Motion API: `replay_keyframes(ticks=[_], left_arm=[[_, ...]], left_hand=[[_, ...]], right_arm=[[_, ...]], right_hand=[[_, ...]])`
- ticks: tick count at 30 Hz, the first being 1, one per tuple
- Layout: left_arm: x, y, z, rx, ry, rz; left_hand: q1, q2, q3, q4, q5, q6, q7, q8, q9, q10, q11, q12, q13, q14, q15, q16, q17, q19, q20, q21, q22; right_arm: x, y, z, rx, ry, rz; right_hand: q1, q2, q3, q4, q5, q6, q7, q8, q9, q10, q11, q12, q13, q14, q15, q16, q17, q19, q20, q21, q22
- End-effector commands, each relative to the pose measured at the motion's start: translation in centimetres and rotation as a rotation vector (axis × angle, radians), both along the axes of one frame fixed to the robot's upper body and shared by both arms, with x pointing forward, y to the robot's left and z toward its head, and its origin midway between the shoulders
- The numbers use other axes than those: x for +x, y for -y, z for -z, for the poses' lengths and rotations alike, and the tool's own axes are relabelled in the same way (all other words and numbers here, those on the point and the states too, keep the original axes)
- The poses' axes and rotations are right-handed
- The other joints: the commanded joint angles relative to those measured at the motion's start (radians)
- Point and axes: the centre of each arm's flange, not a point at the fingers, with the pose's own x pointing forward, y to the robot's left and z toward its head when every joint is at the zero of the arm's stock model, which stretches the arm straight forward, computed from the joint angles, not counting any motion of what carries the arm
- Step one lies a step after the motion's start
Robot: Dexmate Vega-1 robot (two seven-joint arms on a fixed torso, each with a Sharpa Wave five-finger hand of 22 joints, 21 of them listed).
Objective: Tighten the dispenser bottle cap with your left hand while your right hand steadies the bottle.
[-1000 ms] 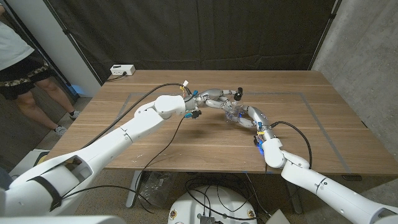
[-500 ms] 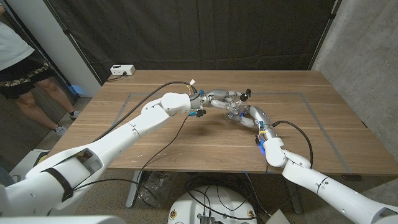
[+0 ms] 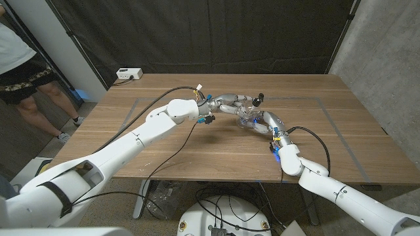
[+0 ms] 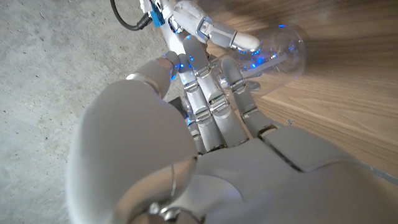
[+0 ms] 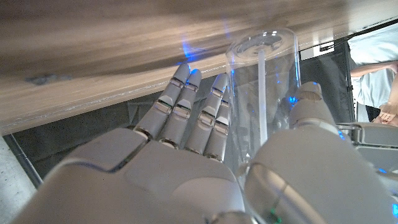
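Since half a second ago, the left arm's white elbow has been drawing slightly back toward the robot's left, and the left hand [image 3: 231, 102] is staying on the top of the clear plastic dispenser bottle [image 3: 249, 118]. That bottle is standing near the middle of the brown wooden desk [image 3: 164, 151], a little toward the far edge, with its black pump cap [image 3: 258, 98] at the top.

From the head view, the left hand is reaching in from the robot's left and its silver fingers are closing around the cap region; how firmly they are gripping the cap is hard to say at this size. From the left wrist view, the left hand's fingers [image 4: 214, 99] are lying against the transparent bottle body [image 4: 280, 53], which is catching blue glints.

The right hand [image 3: 268, 122] is wrapping around the bottle from the near right side, holding it. In the right wrist view, the right hand's fingers [image 5: 189, 115] are curving along one side of the clear cylinder [image 5: 264, 81], with the thumb on the other side, and the white dip tube [image 5: 263, 93] is showing inside the bottle.

A small white box with a cable [image 3: 128, 74] is sitting at the desk's far left corner. A person in dark shorts [image 3: 23, 85] is standing beside the desk at the picture's left edge. Black cables are trailing from both wrists across the desk.
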Motion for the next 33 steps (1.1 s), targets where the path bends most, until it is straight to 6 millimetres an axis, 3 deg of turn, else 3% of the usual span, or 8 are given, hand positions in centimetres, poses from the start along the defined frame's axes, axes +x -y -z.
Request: replay_keyframes(ticks=[1, 13, 21, 28, 33], left_arm=[[-1.9, -3.9, 0.3, -0.12, 0.013, -0.104], [-3.1, -5.3, 1.1, -0.174, 0.006, -0.14], [-3.7, -4.7, 1.4, -0.173, -0.007, -0.11], [-3.9, -4.7, 1.6, -0.154, -0.006, -0.104], [-3.7, -4.8, 1.8, -0.161, -0.019, -0.109]], left_hand=[[-0.001, 0.008, 0.001, 0.001, 0.006, 0.004, 0.006, 0.0, 0.004, -0.001, -0.007, 0.008, 0.018, 0.001, 0.0, -0.002, 0.001, -0.003, 0.002, 0.005, 0.002], [-0.002, 0.009, -0.001, 0.0, 0.006, 0.003, 0.008, 0.0, 0.004, -0.001, -0.008, 0.007, 0.013, 0.001, 0.0, -0.001, 0.002, -0.003, 0.001, 0.005, 0.002], [-0.002, 0.008, -0.001, -0.001, 0.006, 0.005, 0.013, 0.002, 0.004, 0.001, -0.009, 0.008, 0.013, 0.005, 0.0, -0.004, -0.004, -0.003, 0.001, 0.005, 0.002], [0.009, 0.003, -0.002, -0.01, 0.005, 0.021, -0.005, 0.007, 0.004, 0.0, 0.005, 0.009, 0.013, 0.0, 0.001, -0.002, 0.003, -0.005, 0.003, 0.006, 0.002], [0.011, 0.005, -0.001, -0.009, 0.005, 0.022, -0.004, 0.006, 0.004, 0.002, 0.003, 0.008, 0.011, -0.001, -0.001, -0.003, 0.003, -0.006, 0.003, 0.006, 0.003]], right_arm=[[0.5, 0.2, -0.4, -0.007, -0.001, -0.002], [0.2, 0.2, -2.2, -0.072, 0.017, 0.002], [0.3, 0.2, -1.9, -0.08, -0.004, 0.012], [0.3, 0.0, -1.8, -0.076, -0.003, 0.012], [0.2, -0.2, -1.8, -0.075, -0.004, 0.009]], right_hand=[[0.283, 0.289, 0.074, 0.065, 0.007, 0.181, -0.143, 0.014, 0.006, 0.028, -0.011, 0.012, 0.006, 0.011, -0.071, 0.003, 0.001, 0.0, -0.049, 0.009, 0.001], [0.28, 0.285, 0.073, 0.064, 0.006, 0.208, -0.143, 0.026, 0.009, 0.052, -0.012, 0.019, 0.007, 0.017, -0.072, 0.003, -0.001, 0.0, -0.048, 0.013, 0.001], [0.275, 0.284, 0.071, 0.066, 0.005, 0.213, -0.144, 0.028, 0.011, 0.066, -0.014, 0.023, 0.008, 0.026, -0.074, 0.006, -0.001, -0.003, -0.05, 0.015, 0.0], [0.272, 0.283, 0.069, 0.068, 0.003, 0.215, -0.144, 0.03, 0.012, 0.075, -0.017, 0.025, 0.009, 0.033, -0.077, 0.008, -0.001, -0.002, -0.05, 0.016, 0.0], [0.272, 0.283, 0.069, 0.067, 0.002, 0.216, -0.145, 0.03, 0.012, 0.078, -0.017, 0.025, 0.009, 0.035, -0.077, 0.008, -0.002, -0.001, -0.05, 0.018, 0.0]])
